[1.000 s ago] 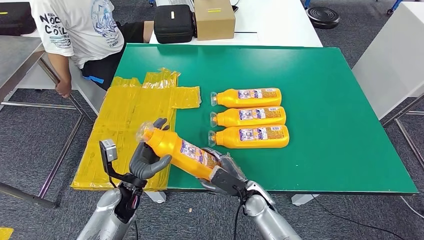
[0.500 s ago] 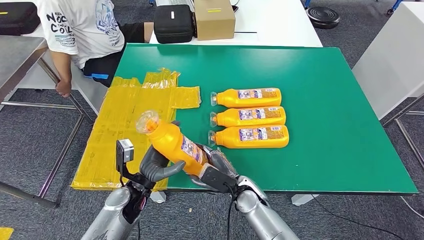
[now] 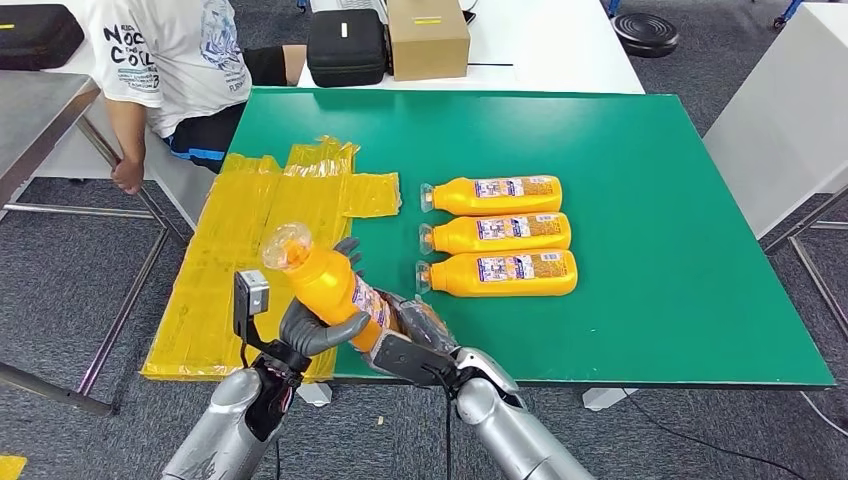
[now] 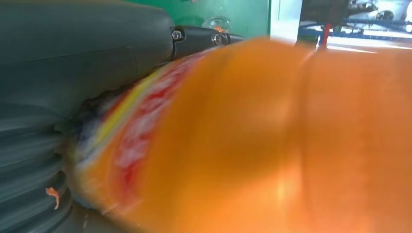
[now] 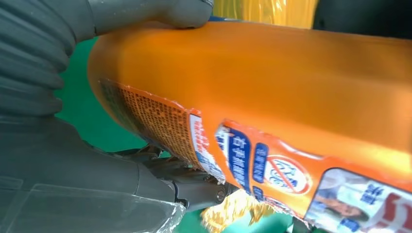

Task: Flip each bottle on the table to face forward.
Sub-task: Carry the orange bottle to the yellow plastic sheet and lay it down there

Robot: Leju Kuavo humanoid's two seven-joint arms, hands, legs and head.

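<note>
Compared with a second ago, the held bottle (image 3: pixel 325 285) has been tilted more steeply, its clear cap now raised toward the left of centre in the head view, and both hands have been drawn closer together at the table's (image 3: pixel 640 160) near edge. The bottle is gripped by the left hand (image 3: pixel 318 325), whose fingers are wrapped around the orange body below the neck, while its base is clasped by the right hand (image 3: pixel 410 335). In the left wrist view the bottle is seen as an orange blur, so its label cannot be read there; in the right wrist view the printed label is shown close up, partly cut off by the frame edge. Three bottles (image 3: pixel 497 236) are laid side by side on the green surface at centre frame, caps pointing left. Yellow plastic sheeting (image 3: pixel 260 230) is spread over the table's left edge. A person (image 3: pixel 165 60) is partly cut off at the upper left.
</note>
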